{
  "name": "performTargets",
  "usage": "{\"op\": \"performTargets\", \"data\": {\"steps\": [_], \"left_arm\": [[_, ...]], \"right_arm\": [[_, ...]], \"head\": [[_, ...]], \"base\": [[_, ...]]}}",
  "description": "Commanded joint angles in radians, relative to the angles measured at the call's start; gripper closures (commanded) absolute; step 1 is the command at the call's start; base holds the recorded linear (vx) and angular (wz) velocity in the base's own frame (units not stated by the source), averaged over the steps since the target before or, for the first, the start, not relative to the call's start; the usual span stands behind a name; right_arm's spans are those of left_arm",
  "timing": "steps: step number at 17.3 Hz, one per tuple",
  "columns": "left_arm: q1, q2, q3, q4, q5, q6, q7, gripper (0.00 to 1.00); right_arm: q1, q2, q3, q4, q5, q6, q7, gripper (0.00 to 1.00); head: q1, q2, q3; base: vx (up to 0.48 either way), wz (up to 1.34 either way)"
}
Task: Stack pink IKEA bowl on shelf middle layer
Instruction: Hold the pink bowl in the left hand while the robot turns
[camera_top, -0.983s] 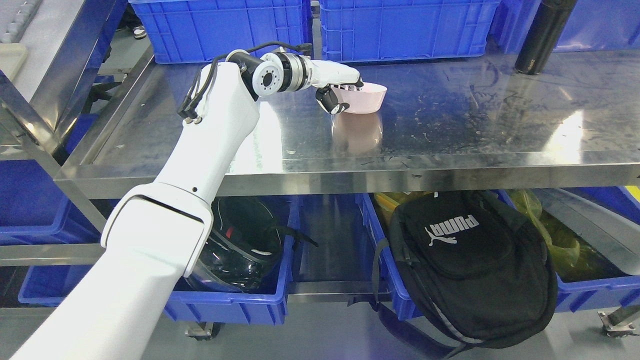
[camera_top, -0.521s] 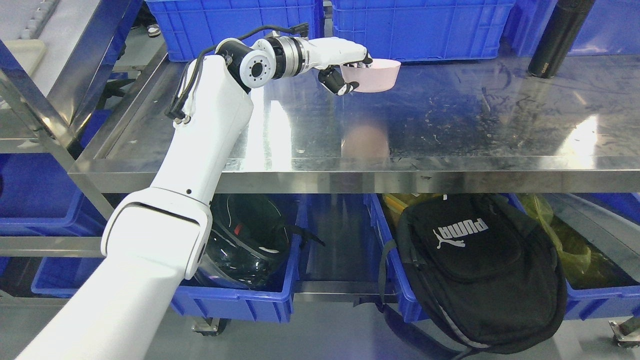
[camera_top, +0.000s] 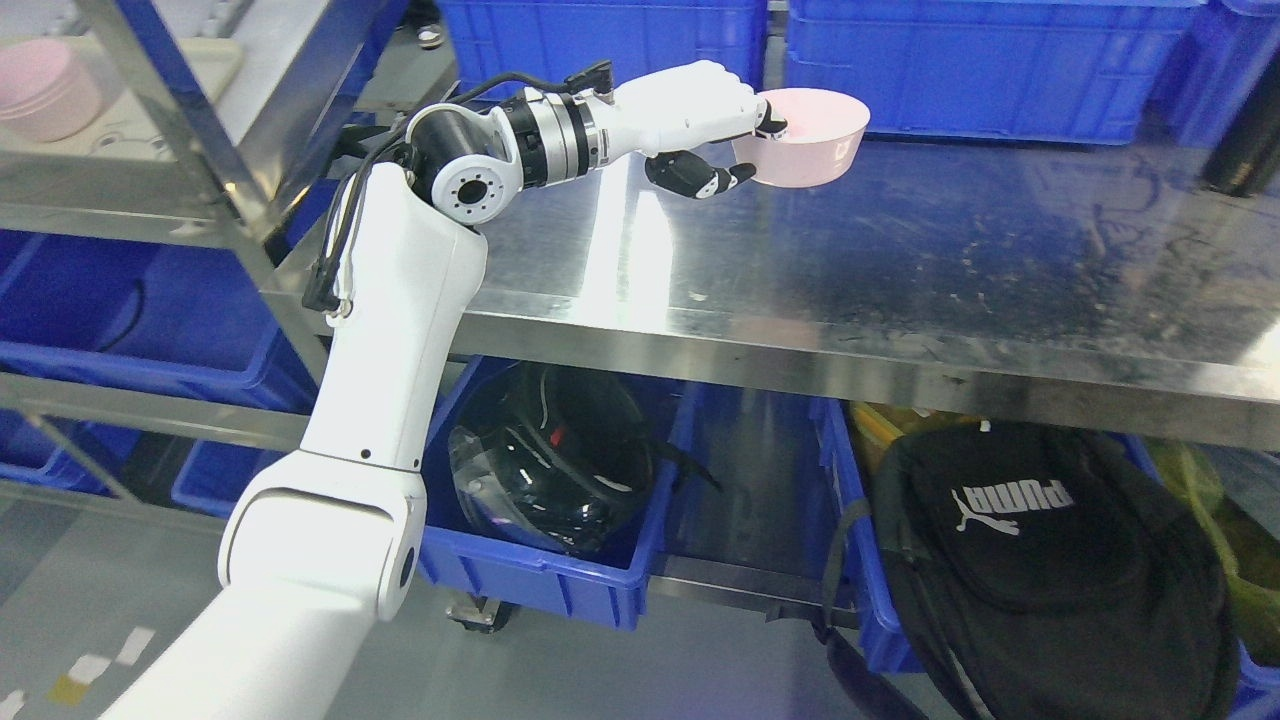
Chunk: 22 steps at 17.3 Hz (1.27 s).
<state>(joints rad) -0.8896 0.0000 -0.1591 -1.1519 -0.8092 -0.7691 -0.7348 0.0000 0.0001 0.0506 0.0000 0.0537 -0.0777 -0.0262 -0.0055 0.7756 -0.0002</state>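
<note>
Left hand (camera_top: 720, 135) was clamped on the near-left rim of the pale pink round plastic bowl (camera_top: 805, 150), white fingers (camera_top: 700, 100) over the rim, dark thumb below and outside the wall. Bowl was upright, slightly tilted, lifted clear of the scratched stainless steel table (camera_top: 900, 270), hanging over its far edge area, right of centre, just in front of the row of blue plastic crates (camera_top: 960, 60) along the back. Right hand not in view.

Progress: pick looked done, bowl was off the surface and carried. Left to do: transport to the steel shelf rack (camera_top: 170, 170) at the picture's left, find the middle layer, set the bowl into the stack. A pale pink stack of bowls (camera_top: 45, 85) showed at the top left corner on a rack level, well apart from the carried bowl; likely the target, but which layer it was could not be told from this view. Release not yet done. Roughly a third through, as a judgement.

Under the table: black glossy helmet (camera_top: 545, 455) in a blue bin (camera_top: 540, 580), black backpack with white logo (camera_top: 1040, 560) at the lower right. Neither involved.

Risk: the grip held only one side of the rim, so the bowl could tip in swinging left past the rack upright.
</note>
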Motion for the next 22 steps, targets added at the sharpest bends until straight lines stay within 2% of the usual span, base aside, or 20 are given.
{"op": "performTargets", "data": {"steps": [1,14,22], "left_arm": [[0.113,0.017,0.121,-0.425,0.091,-0.016,0.002,0.99],[0.369,0.017,0.064,-0.439,0.102,-0.016,0.029,0.98],[0.414,0.017,0.062,-0.439,0.111,-0.016,0.029,0.98]], "right_arm": [[0.023,-0.018,0.000,-0.018,0.000,-0.005,0.000,0.00],[0.023,-0.018,0.000,-0.018,0.000,-0.005,0.000,0.00],[0.023,-0.018,0.000,-0.018,0.000,-0.005,0.000,0.00]], "head": [[0.0000,0.000,0.000],[0.0000,0.000,0.000],[0.0000,0.000,0.000]], "base": [[0.000,0.62],[0.000,0.92],[0.047,0.77]]}}
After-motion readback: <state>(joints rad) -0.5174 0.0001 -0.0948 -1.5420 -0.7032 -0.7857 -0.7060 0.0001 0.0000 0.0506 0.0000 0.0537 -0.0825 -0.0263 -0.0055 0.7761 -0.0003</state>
